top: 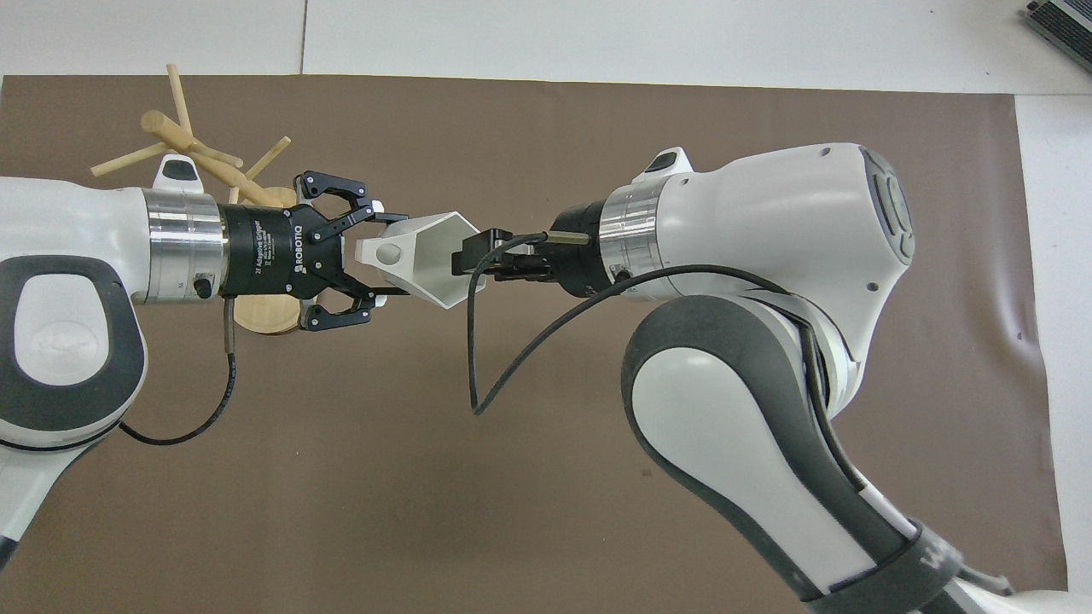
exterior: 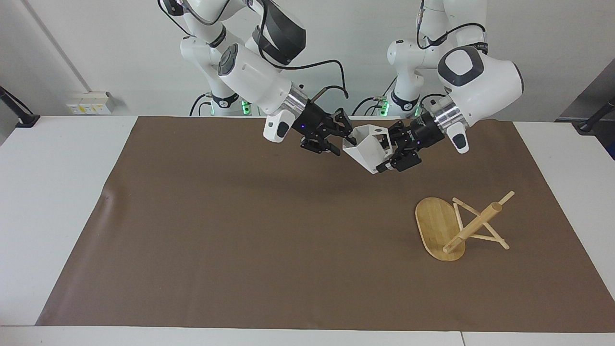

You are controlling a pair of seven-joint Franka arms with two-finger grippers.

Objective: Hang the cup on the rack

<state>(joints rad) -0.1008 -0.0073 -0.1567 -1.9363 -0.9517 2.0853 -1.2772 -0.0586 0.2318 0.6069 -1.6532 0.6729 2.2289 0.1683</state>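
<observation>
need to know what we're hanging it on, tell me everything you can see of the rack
The rack is a light bamboo mug tree: oval flat base, thick round post, thin crossing pegs. It stands on the brown mat at the left arm's end of the table, base flat, post upright, peg tips in the air. Nothing hangs on it; no claw touches it.

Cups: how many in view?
1. The cup is in the air over the brown mat, shut in the left gripper, with the right gripper at its rim. None seen elsewhere.
</observation>
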